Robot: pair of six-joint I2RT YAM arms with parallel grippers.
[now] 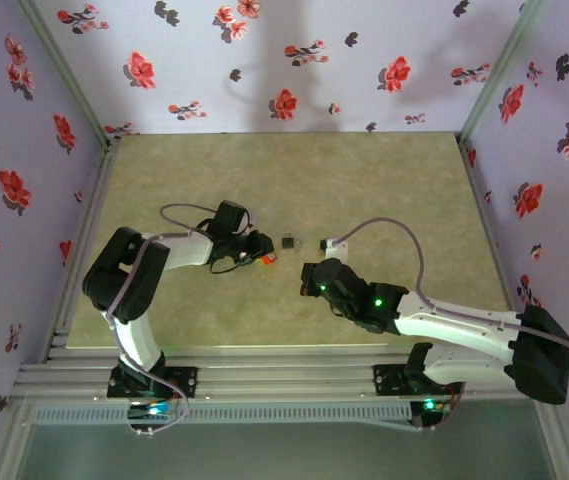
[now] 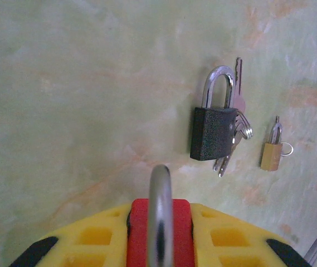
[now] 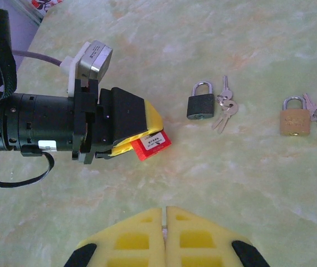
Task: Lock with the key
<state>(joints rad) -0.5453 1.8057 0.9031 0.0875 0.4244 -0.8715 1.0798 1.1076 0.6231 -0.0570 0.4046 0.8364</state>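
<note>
Flowered wallpaper (image 1: 294, 60) is surrounding a pale green marbled worktop (image 3: 230, 183) on three sides. A little left of the worktop's middle, the left pincer (image 3: 142, 135) is gripping the red padlock with the silver shackle (image 3: 152, 146) by its body, with the fingers narrow around it. One end of the lock is sticking out past the yellow fingers, probably so that a key can reach the keyhole. The right pincer (image 3: 164, 222) is hovering nearer the near edge, its fingers pressed together with nothing visible between them. Where the tiny metal key with the black plastic head is lying, I cannot tell. A black padlock (image 3: 201, 105) and a small brass padlock (image 3: 294, 119), each with silver keys beside it, are resting at the middle, apart from both pincers.
</note>
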